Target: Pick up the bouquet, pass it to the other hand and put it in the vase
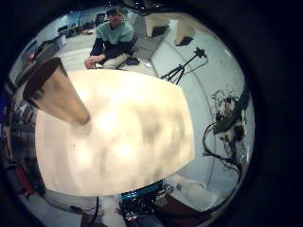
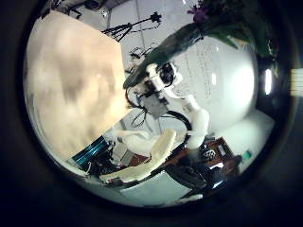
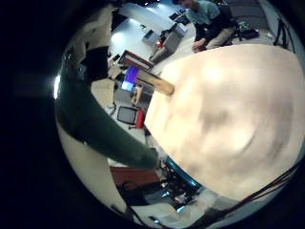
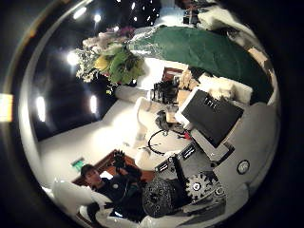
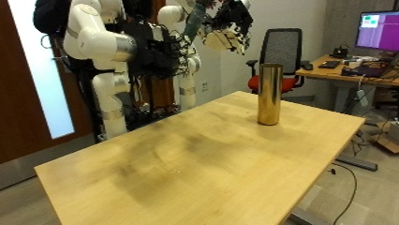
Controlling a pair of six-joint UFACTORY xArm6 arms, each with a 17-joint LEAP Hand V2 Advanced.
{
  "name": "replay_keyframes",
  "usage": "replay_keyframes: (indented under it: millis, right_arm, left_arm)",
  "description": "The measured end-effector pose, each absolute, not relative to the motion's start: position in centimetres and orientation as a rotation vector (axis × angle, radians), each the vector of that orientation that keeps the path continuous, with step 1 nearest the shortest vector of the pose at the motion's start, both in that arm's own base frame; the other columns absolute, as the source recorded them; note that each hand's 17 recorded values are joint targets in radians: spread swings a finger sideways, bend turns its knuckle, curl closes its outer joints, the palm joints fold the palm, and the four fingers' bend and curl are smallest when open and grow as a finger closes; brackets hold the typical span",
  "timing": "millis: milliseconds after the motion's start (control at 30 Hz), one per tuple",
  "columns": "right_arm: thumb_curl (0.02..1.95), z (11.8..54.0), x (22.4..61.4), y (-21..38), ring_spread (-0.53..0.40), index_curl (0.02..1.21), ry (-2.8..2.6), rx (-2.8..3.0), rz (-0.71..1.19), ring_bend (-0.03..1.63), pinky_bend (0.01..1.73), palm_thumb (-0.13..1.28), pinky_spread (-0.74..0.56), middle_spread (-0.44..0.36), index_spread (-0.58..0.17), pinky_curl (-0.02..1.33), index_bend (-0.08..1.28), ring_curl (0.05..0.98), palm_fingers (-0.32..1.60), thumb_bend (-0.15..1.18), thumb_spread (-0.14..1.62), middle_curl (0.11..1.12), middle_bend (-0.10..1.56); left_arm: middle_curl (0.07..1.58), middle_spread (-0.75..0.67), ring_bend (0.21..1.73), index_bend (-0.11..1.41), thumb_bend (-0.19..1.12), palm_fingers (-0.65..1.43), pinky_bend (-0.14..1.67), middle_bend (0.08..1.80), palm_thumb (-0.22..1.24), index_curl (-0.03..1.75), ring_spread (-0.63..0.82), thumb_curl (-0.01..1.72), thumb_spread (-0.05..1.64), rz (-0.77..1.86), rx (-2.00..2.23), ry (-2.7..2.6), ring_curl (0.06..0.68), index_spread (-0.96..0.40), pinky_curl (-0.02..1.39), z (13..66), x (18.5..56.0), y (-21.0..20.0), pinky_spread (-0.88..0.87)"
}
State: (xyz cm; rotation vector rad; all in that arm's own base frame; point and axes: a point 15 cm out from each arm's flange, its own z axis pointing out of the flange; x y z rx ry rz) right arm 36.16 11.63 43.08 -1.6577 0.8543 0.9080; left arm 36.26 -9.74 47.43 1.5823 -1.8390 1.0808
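A tall gold vase (image 5: 268,94) stands upright on the wooden table (image 5: 187,159) near its far edge. Both hands are raised high above the table's far side, close together (image 5: 222,33), with the dark bouquet (image 5: 232,11) between them. In the left thumb side palm view the right hand (image 2: 156,83) grips the green wrap below the flowers (image 2: 204,21). The wrap (image 3: 95,124) and vase (image 3: 152,82) show in the right little finger side palm view. The vase also shows in the left little finger side palm view (image 1: 57,90).
A black office chair (image 5: 285,47) and a desk with a monitor (image 5: 375,28) stand behind the table. The table's front edge (image 5: 249,211) is near the camera. The tabletop (image 1: 133,132) lies far below the hands.
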Motion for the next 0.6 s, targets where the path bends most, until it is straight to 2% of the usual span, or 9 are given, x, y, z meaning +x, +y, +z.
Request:
replay_keyframes:
  millis: [200,400,600]
  right_arm:
    - [0.94,43.4,35.2,15.3,-0.184,0.9,0.764,-1.68,0.983,1.43,1.18,1.17,-0.24,-0.126,-0.229,0.85,1.1,0.615,1.14,-0.02,0.21,0.75,1.34]
    - [0.93,43.4,34.9,16.5,-0.183,0.89,0.74,-1.701,0.995,1.44,1.16,1.17,-0.25,-0.126,-0.224,0.88,1.11,0.615,1.14,-0.02,0.17,0.75,1.34]
    - [0.93,42.8,34.2,18.3,-0.182,0.88,0.713,-1.718,1.038,1.44,1.14,1.16,-0.26,-0.126,-0.221,0.9,1.12,0.613,1.15,-0.02,0.15,0.75,1.34]
  left_arm:
    - [0.33,0.39,0.51,0.15,-0.04,0.17,0.22,0.23,0.17,0.3,0.5,0.32,0.78,1.127,1.512,-1.802,0.242,0.28,0.3,48.4,36.1,-11.1,0.46]
    - [0.34,0.38,0.53,0.16,-0.04,0.19,0.22,0.26,0.17,0.29,0.5,0.32,0.77,1.124,1.425,-1.757,0.235,0.29,0.31,49.0,35.4,-12.3,0.45]
    - [0.35,0.31,0.56,0.16,-0.04,0.27,0.23,0.33,0.18,0.28,0.47,0.33,0.76,1.148,1.342,-1.691,0.224,0.27,0.31,50.0,35.3,-13.1,0.41]
